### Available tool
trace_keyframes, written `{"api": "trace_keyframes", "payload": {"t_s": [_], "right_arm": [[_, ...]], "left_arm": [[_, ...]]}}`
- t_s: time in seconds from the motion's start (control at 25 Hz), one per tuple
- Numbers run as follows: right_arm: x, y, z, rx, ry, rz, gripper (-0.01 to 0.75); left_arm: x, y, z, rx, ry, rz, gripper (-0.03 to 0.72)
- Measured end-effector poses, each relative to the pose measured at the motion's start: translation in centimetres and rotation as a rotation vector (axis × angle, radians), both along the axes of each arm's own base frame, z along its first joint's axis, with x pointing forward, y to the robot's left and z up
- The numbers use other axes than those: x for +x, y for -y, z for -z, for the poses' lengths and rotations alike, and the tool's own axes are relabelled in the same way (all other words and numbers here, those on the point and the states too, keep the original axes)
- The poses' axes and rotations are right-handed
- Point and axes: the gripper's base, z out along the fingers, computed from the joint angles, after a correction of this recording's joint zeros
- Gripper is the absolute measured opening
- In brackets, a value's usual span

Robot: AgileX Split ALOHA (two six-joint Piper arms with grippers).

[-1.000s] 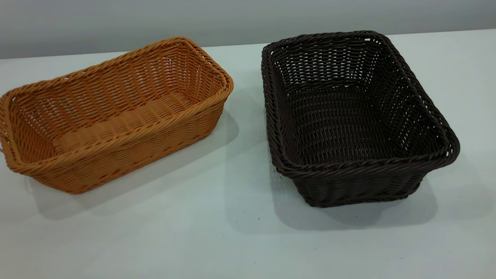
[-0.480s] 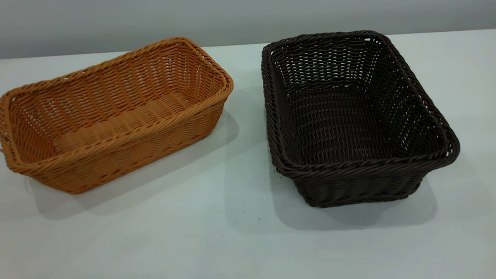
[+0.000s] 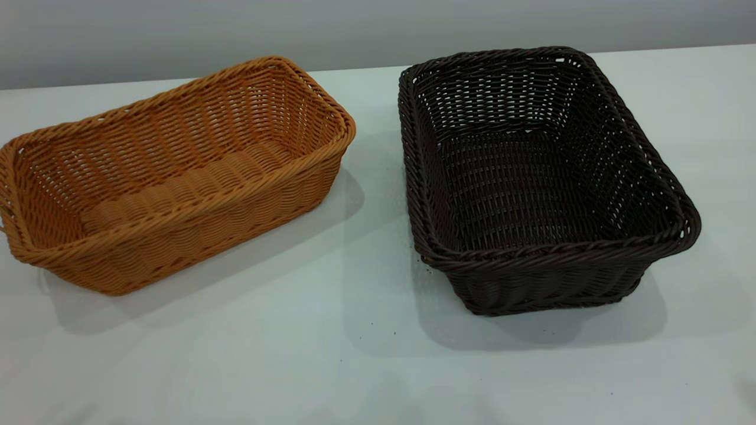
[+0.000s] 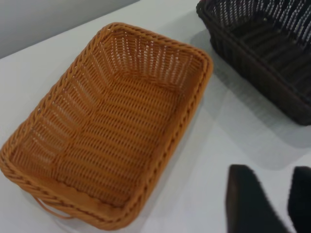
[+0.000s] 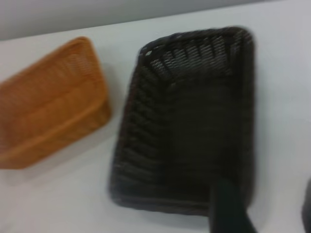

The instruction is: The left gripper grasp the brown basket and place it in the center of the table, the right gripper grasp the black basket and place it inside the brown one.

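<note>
The brown basket (image 3: 177, 171) stands upright and empty on the left of the white table (image 3: 366, 354). The black basket (image 3: 531, 177) stands upright and empty on the right, a gap apart from it. Neither gripper shows in the exterior view. In the left wrist view, my left gripper (image 4: 269, 170) is open and empty above bare table, beside the brown basket (image 4: 112, 136), with the black basket (image 4: 272, 53) farther off. In the right wrist view, my right gripper (image 5: 266, 187) is open and empty, one finger (image 5: 228, 208) over a corner of the black basket (image 5: 189, 121). The brown basket (image 5: 53, 102) lies beyond.
A grey wall (image 3: 378, 29) runs behind the table's far edge. Bare white table lies between the two baskets and in front of them.
Both baskets stay where they were. Faint shadows have appeared on the table along the near edge and at the lower right of the exterior view.
</note>
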Motion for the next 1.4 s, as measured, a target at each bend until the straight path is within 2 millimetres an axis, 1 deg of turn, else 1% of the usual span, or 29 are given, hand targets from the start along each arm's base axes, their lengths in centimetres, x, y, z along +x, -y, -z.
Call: {"api": "trace_keyframes", "payload": {"t_s": [0.12, 0.2, 0.28, 0.44, 0.52, 0.64, 0.76, 0.88, 1.0, 1.2, 1.4], "right_arm": [[1.2, -0.7, 0.3, 0.102, -0.049, -0.045, 0.362], [2.1, -1.0, 0.7, 0.154, -0.093, -0.061, 0.363], [3.1, -1.1, 1.3, 0.21, -0.148, -0.037, 0.363], [5.2, -0.8, 3.0, 0.31, -0.3, 0.041, 0.363], [6.0, -0.9, 3.7, 0.377, -0.367, 0.063, 0.364], [7.1, -1.0, 4.6, 0.492, -0.472, 0.11, 0.364], [7.8, -1.6, 5.3, 0.594, -0.558, 0.161, 0.364], [7.7, -2.8, 6.4, 0.652, -0.64, 0.215, 0.364], [7.1, -4.5, 7.4, 0.645, -0.703, 0.266, 0.364], [6.1, -7.3, 8.6, 0.662, -0.766, 0.364, 0.364], [5.6, -10.0, 10.4, 0.618, -0.828, 0.401, 0.364]], "left_arm": [[1.9, -0.2, 0.8, 0.034, -0.033, 0.014, 0.344], [3.3, -0.3, 1.5, 0.045, -0.066, 0.005, 0.394], [4.7, -0.5, 2.2, 0.051, -0.088, -0.016, 0.424], [7.2, -1.0, 3.6, 0.066, -0.116, -0.077, 0.437], [8.0, -1.1, 4.2, 0.07, -0.128, -0.099, 0.437], [8.8, -1.2, 4.8, 0.072, -0.146, -0.116, 0.437], [9.0, -1.4, 4.7, 0.074, -0.12, -0.134, 0.437], [9.2, -1.3, 4.6, 0.049, -0.106, -0.155, 0.437], [9.2, -1.2, 4.5, 0.028, -0.108, -0.162, 0.437], [9.3, -1.3, 4.5, 0.031, -0.095, -0.172, 0.437], [9.3, -1.3, 4.5, 0.031, -0.094, -0.174, 0.437]]}}
